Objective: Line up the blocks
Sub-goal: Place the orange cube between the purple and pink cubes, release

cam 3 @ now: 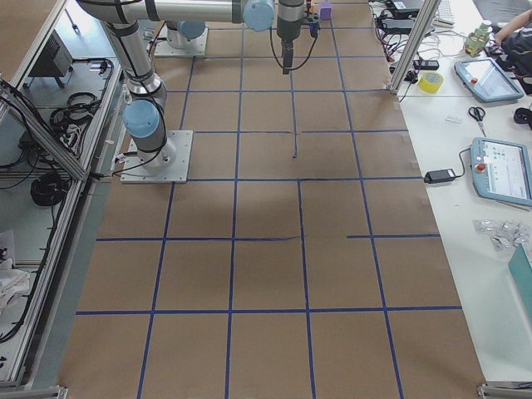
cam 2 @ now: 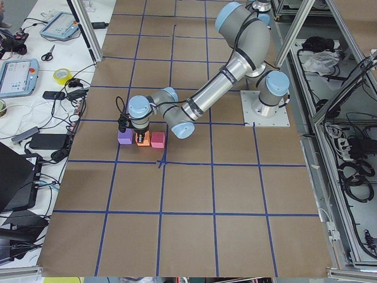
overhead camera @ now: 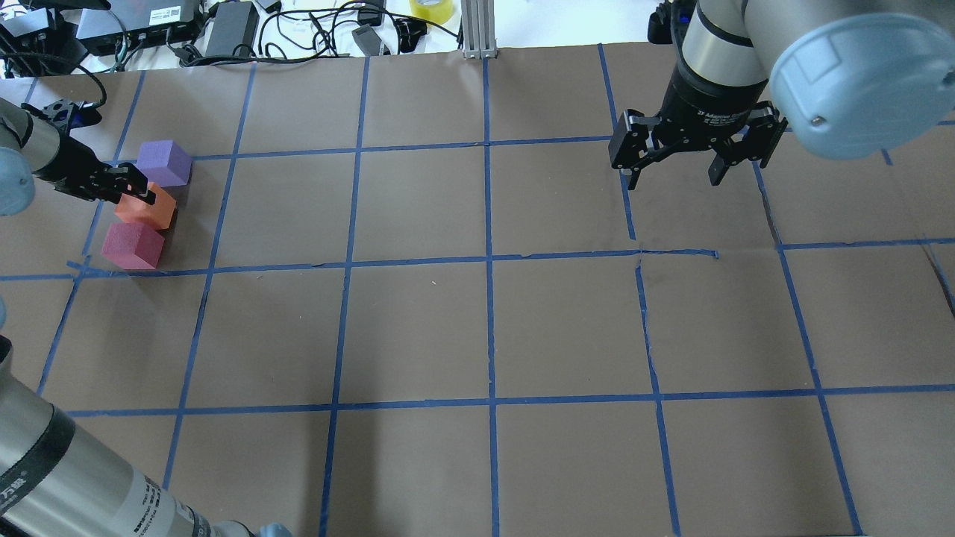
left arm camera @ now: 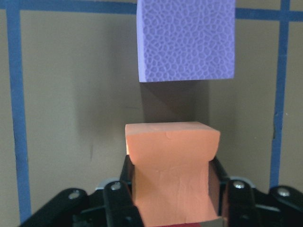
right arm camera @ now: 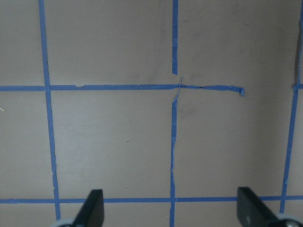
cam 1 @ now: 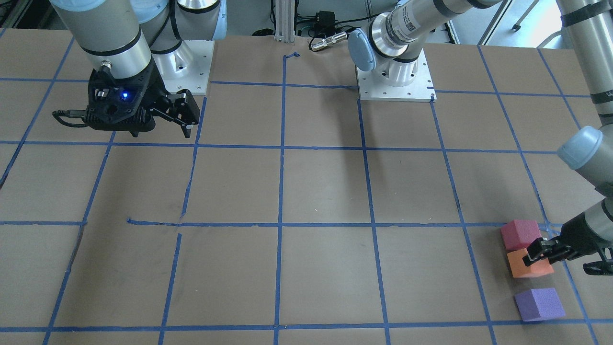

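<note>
Three foam blocks stand in a rough row at the table's left end. The purple block point(overhead camera: 164, 162) point(cam 1: 539, 304) point(left arm camera: 186, 40) stands apart at the far end. The orange block point(overhead camera: 149, 214) point(cam 1: 532, 271) point(left arm camera: 170, 175) is in the middle. The pinkish-red block point(overhead camera: 133, 246) point(cam 1: 520, 234) sits right against it. My left gripper point(overhead camera: 134, 192) point(cam 1: 539, 256) is shut on the orange block; the left wrist view shows the foam pinched between the fingers. My right gripper point(overhead camera: 675, 170) point(right arm camera: 173, 210) is open and empty, hovering over bare table far to the right.
The brown table point(overhead camera: 485, 328) carries a grid of blue tape. Cables, power bricks and a tape roll point(overhead camera: 431, 9) lie beyond the far edge. The arm bases point(cam 1: 395, 81) stand on plates at the robot's side.
</note>
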Action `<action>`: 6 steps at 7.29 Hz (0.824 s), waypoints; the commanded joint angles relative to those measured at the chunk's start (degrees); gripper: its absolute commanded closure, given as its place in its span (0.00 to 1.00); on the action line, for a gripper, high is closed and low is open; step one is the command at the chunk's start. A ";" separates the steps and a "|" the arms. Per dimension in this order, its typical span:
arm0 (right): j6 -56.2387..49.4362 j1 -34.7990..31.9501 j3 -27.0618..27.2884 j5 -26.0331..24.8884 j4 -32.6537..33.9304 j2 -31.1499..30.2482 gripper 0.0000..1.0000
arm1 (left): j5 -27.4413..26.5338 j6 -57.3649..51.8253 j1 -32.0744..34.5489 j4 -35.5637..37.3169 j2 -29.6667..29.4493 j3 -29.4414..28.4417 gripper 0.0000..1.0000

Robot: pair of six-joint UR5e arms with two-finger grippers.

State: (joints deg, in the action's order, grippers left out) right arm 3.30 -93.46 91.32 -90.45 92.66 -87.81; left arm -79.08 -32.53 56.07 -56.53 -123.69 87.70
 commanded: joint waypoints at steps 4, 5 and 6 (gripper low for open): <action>0.04 0.03 0.00 0.01 0.24 0.00 0.00 | -5.37 -1.22 1.22 2.75 2.65 0.37 0.00; -0.05 0.03 0.00 0.10 0.42 0.00 0.00 | -5.29 -1.14 2.27 -3.87 6.23 -0.41 0.00; 0.04 0.03 0.00 0.19 0.68 0.00 0.00 | -5.29 0.26 3.50 -12.38 11.32 -0.86 0.00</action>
State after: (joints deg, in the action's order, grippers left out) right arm 3.29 -93.43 91.32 -90.36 93.08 -87.81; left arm -84.11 -33.32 58.15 -60.24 -117.71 87.42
